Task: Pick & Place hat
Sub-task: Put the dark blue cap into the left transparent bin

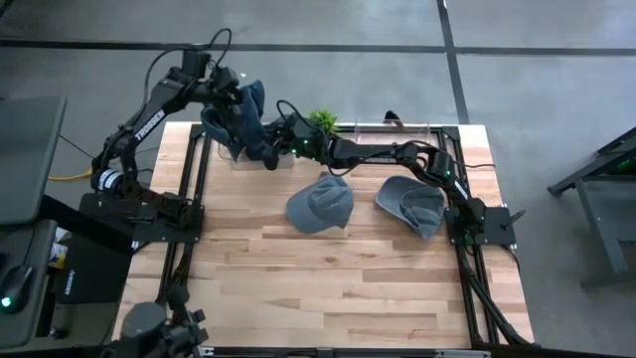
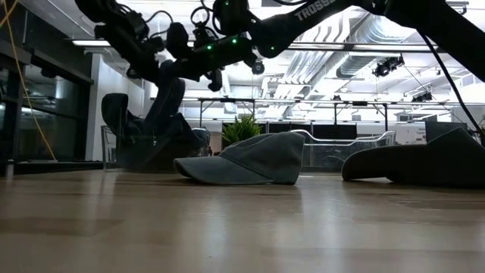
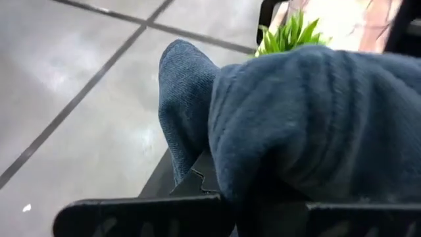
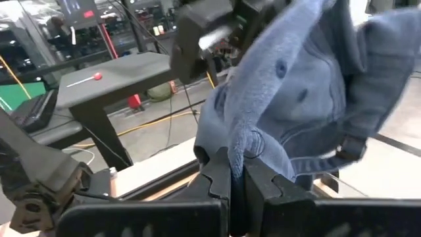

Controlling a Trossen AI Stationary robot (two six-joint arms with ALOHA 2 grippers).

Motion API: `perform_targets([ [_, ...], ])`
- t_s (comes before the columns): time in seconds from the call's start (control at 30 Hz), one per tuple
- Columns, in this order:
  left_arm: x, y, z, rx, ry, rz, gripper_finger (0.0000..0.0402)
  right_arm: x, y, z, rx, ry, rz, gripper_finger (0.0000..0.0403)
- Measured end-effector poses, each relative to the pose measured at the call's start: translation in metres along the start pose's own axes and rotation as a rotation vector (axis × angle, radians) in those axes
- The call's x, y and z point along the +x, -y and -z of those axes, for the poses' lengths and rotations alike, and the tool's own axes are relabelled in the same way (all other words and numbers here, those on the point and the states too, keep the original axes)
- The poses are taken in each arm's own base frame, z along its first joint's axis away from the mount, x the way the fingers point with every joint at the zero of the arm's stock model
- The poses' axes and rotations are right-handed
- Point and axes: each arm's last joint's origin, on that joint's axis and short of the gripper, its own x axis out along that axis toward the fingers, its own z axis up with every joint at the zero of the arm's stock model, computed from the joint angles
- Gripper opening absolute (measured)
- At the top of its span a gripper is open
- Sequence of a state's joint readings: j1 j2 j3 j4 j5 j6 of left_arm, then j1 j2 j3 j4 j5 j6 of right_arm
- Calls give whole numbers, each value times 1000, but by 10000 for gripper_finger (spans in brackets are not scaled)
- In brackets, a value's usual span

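Observation:
A blue denim hat (image 1: 248, 121) hangs above the table's far left corner, held between both arms. My left gripper (image 1: 231, 94) is shut on its upper part, and blue cloth (image 3: 316, 118) covers the middle and right of the left wrist view. My right gripper (image 1: 275, 139) reaches across from the right and is shut on the hat's lower right side (image 4: 289, 85). In the low view the hat (image 2: 168, 106) hangs over a clear bin (image 2: 140, 148) that holds more dark cloth. My left gripper (image 3: 227, 197) pinches a bunched fold of the hat's cloth (image 3: 217, 151) between its two fingers. The hat is lifted clear of the table; the cloth covers the place of contact. My right gripper (image 4: 237, 174) pinches a lower edge of the hat (image 4: 240, 148) between its two fingers, coming level from the table's right. The hat rises beyond the fingers, its strap (image 4: 348, 148) hanging loose.
Two more denim hats lie on the table, one at the middle (image 1: 320, 204) and one to its right (image 1: 412, 206). A small green plant (image 1: 320, 119) and a clear tray (image 1: 397, 129) stand at the far edge. The near half of the table (image 1: 328, 288) is bare wood.

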State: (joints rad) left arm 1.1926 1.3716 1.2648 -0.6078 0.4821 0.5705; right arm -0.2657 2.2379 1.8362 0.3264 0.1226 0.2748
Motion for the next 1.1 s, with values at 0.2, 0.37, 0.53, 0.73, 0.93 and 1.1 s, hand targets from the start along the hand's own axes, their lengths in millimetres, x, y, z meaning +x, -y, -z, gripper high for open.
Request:
perform_targets([
  [0.2,16,3,3,1,-87,-32,0,0,0,1,15,-7,16,2],
  [0.37,19,3,7,-13,-164,-85,0,1,0,5,24,-12,29,2],
  [0.53,19,1,8,-12,-201,-147,0,11,3,28,57,-25,32,2],
  [0.73,23,-3,5,5,-158,-158,0,13,2,33,54,-7,34,2],
  [0.93,30,3,4,19,-185,-139,0,13,-1,33,79,-18,-11,2],
  [1.1,30,4,8,10,-227,-135,0,12,-7,34,59,-10,-21,2],
])
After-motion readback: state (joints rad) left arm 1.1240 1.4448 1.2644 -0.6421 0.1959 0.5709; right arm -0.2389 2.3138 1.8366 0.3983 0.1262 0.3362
